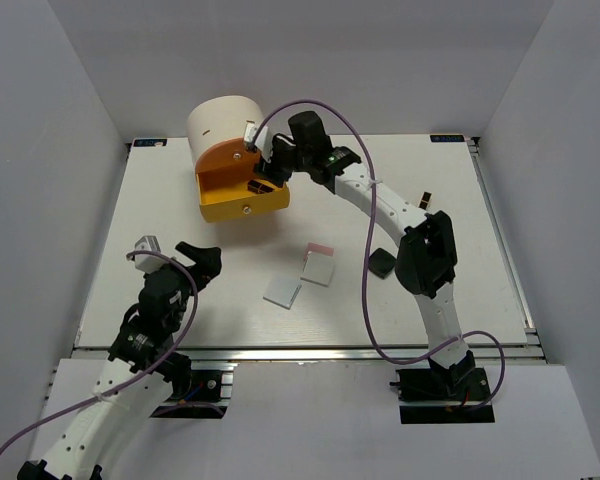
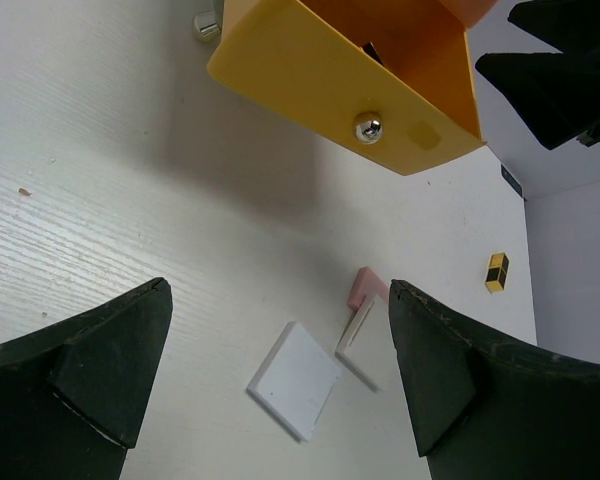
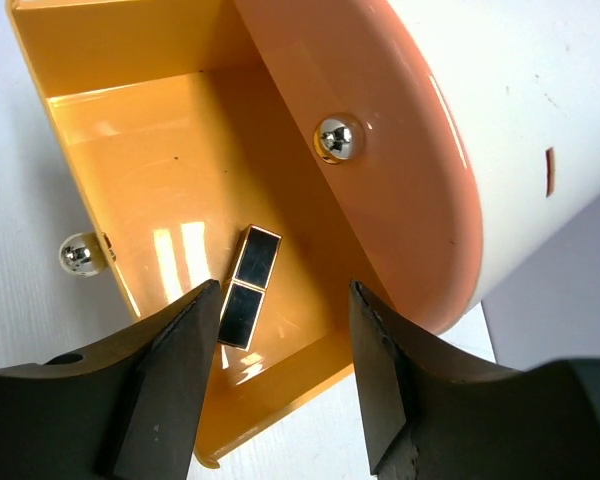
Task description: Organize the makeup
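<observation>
My right gripper (image 1: 264,176) is open over the pulled-out orange-yellow drawer (image 1: 242,198) of the cream cylinder (image 1: 223,122). In the right wrist view a black-gold stick (image 3: 247,285) lies loose on the drawer floor (image 3: 150,160), between the spread fingers of that gripper (image 3: 280,385). A second black-gold stick (image 1: 424,201) stands on the table at the right. A white square (image 1: 282,291), another white square (image 1: 318,270) on a pink square (image 1: 321,247), and a black compact (image 1: 381,263) lie mid-table. My left gripper (image 1: 196,262) is open and empty. No discs are in view.
The left wrist view shows the white square (image 2: 295,380), the pink square (image 2: 366,285), the stick (image 2: 496,271) and the drawer's knobbed front (image 2: 368,127). A shut upper drawer front (image 3: 339,139) curves beside the open one. White walls enclose the table.
</observation>
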Controlling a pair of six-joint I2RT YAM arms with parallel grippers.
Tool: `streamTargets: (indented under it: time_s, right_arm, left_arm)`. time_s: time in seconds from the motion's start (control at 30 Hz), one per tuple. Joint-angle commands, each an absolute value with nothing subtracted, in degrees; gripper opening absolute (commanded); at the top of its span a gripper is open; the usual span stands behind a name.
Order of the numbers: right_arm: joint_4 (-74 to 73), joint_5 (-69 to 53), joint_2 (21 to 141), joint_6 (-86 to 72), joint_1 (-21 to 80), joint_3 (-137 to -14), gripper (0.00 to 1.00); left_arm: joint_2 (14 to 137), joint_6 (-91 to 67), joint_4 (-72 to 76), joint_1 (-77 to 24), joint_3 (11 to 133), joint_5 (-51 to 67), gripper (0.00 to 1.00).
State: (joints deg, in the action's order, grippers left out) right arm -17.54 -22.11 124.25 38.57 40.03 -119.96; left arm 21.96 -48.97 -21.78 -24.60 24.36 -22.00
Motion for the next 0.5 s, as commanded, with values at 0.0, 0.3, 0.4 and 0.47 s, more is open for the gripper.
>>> streamTargets:
  time_s: [0.0, 0.3, 0.4, 0.47]
  right_arm:
    - [-13.9, -20.5, 120.3, 35.6, 40.0, -120.3, 0.6]
    - [-4.8, -6.9, 105.5, 18.1, 34.6, -106.4, 0.55]
    - [-8.0, -9.0, 102.3, 10.5, 28.3, -102.9, 0.54]
    - [-8.9, -11.4, 99.9, 5.1, 22.5, -100.0, 0.54]
  left_arm:
    - [22.5, -48.3, -20.3, -24.8, 24.3, -21.4, 0.98]
    - [24.8, -47.6, -17.5, -24.8, 24.1, -19.1, 0.98]
    - [26.2, -47.5, -16.4, -24.8, 24.2, -18.1, 0.98]
    - [26.8, -47.5, -15.6, -24.8, 23.9, -17.5, 0.98]
